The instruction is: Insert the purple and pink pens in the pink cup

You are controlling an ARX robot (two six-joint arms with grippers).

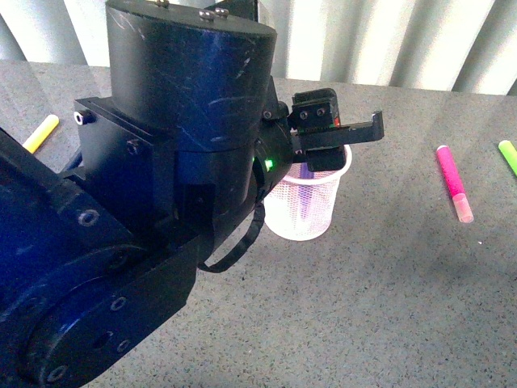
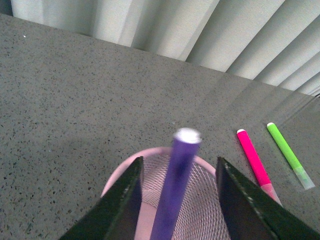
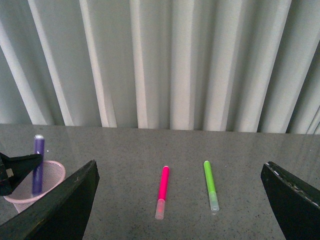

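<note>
The purple pen (image 2: 176,195) stands tilted in the cup (image 2: 119,172). The left wrist view shows it between the spread fingers of the left end effector (image 2: 178,164), touching neither. The front view gives only a purple streak behind the mesh. The pink pen (image 3: 162,192) lies on the worktop (image 3: 125,150) beside a green pen (image 3: 210,185), well apart from the cup. The left arm reaches over the cup. The right end effector (image 3: 180,169) gapes wide, empty.

Soft even light, faint shadows — purple pen (image 2: 176,190) blurred.
</note>
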